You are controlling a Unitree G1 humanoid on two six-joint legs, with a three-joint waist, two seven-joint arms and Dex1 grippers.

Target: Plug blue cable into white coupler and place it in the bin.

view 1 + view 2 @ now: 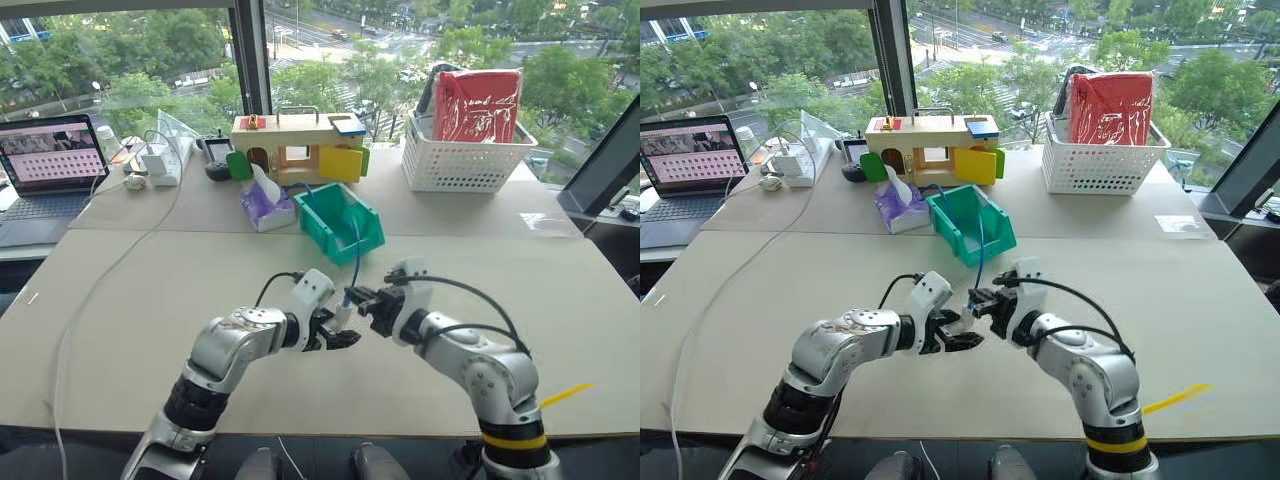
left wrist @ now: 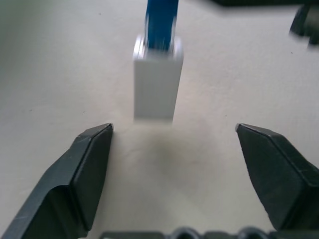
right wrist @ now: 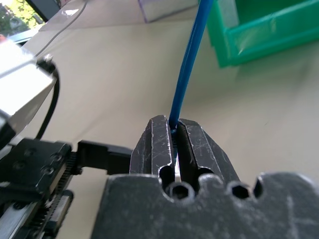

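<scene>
Blue cable (image 3: 188, 64) is already seated in the white coupler (image 2: 156, 82): the left wrist view shows the blue plug entering the end of the little white block, which hangs free between the spread fingers of the left pincer (image 1: 338, 335) and touches neither. So the plugging step looks done, and the left pincer, jaws wide apart, holds nothing and sits just beside the joined pair above the table (image 1: 150, 300)

Right pincer (image 1: 358, 298) is pressed together on the blue cable close to its plug end, with the cord rising out from between its two fingers. From there the cable runs up and away toward the bin (image 1: 342, 222), the teal-green one standing further back on the table next to a purple-wrapped tissue pack (image 1: 264, 208); part of the cord already lies over or inside the bin

What is left, by my reading, is the placing: the coupler end, well short of the bin, has to be carried there by the right pincer and let go inside
</scene>
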